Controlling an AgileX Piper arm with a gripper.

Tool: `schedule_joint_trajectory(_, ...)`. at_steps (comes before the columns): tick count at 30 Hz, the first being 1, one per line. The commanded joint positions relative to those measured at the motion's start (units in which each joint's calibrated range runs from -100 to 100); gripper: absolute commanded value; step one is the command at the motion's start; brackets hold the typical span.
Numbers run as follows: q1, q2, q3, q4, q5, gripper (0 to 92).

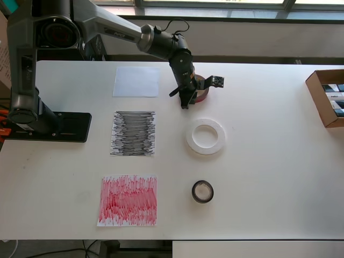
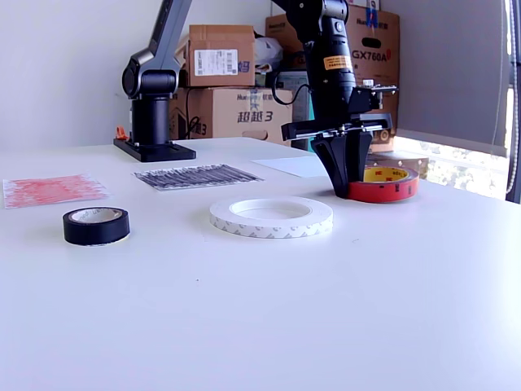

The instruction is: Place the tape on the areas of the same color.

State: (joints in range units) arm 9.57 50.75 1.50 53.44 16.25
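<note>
The red tape (image 1: 203, 94) (image 2: 389, 185) lies flat on the table at the back, to the right of the plain white sheet (image 1: 136, 81) (image 2: 291, 165) in the overhead view. My gripper (image 1: 186, 102) (image 2: 348, 189) points straight down at that roll's rim, its fingers drawn close together and shut on the rim. The white tape (image 1: 206, 137) (image 2: 271, 217) lies flat in the middle. The black tape (image 1: 202, 192) (image 2: 96, 226) lies nearer the front. Left of them are the black-scribbled sheet (image 1: 133, 133) (image 2: 195, 175) and the red-scribbled sheet (image 1: 128, 200) (image 2: 53, 189).
The arm's black base (image 1: 48, 126) (image 2: 153, 149) is clamped at the overhead view's left. An open cardboard box (image 1: 327, 97) sits at the table's right edge there. Stacked cartons (image 2: 236, 81) stand behind the table in the exterior view.
</note>
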Motion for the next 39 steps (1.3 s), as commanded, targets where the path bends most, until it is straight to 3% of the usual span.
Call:
schedule_joint_trajectory(1, 0.15, -1.07, -0.46, 0.49, -0.69, 0.0)
schedule_joint_trajectory(10, -0.33, -11.18, 0.09, 0.74, -2.81, 0.0)
schedule_joint_trajectory(16, -2.30, -22.31, 8.63, -0.02, -6.17, 0.0)
schedule_joint_trajectory(29, -15.48, -40.08, 27.53, -2.82, -13.70, 0.0)
schedule_joint_trajectory(39, -29.77, -41.58, 31.89, -2.99, -20.25, 0.0)
